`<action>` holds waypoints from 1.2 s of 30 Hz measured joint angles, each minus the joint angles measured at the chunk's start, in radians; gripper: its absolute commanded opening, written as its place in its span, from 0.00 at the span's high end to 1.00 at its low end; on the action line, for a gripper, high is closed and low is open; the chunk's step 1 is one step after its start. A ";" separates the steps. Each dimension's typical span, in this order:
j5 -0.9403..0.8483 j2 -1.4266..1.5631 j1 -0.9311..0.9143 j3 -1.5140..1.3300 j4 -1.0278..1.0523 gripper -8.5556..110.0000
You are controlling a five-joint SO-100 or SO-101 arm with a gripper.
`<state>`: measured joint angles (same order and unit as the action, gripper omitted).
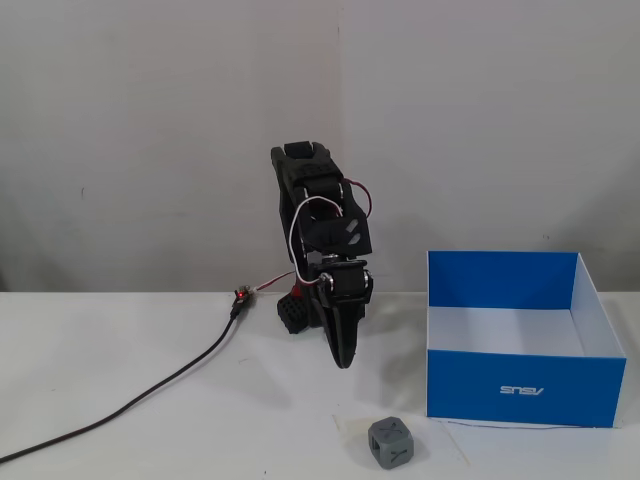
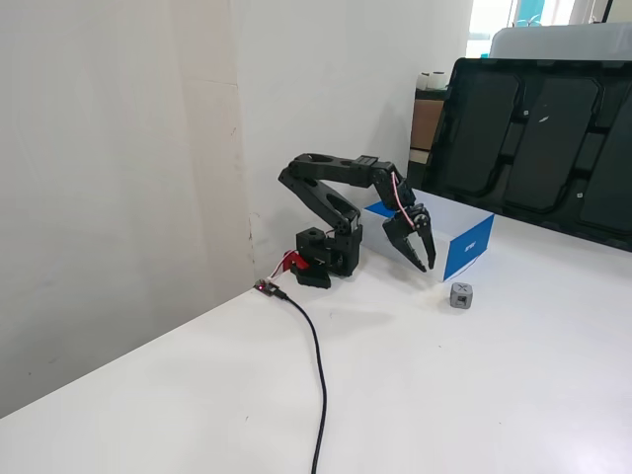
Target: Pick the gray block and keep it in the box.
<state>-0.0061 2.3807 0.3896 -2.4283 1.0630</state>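
The gray block [image 1: 391, 443] is a small cube with X-marked faces. It sits on the white table near the front edge, just left of the box's front corner, and also shows in the other fixed view [image 2: 461, 295]. The box [image 1: 524, 388] is blue and white, open on top and with nothing visible inside; it also shows in the other fixed view [image 2: 471, 246]. My gripper [image 1: 343, 362] points down at the table, behind and to the left of the block, clear of it. Its jaws look closed and hold nothing in the other fixed view [image 2: 428, 265].
The arm's base [image 2: 321, 262] stands by the white wall. A black cable [image 1: 150, 392] runs from the base across the table to the front left. A large dark tray or screen [image 2: 538, 148] leans behind the box.
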 measured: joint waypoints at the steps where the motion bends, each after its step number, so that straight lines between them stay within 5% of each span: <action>1: 0.000 -0.025 0.006 0.018 0.000 0.92; 18: 0.000 -0.356 0.075 0.212 -0.014 0.75; 36: 0.000 -0.686 0.087 0.383 -0.044 0.72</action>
<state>-0.0061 1.6950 0.4771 -2.0448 1.0186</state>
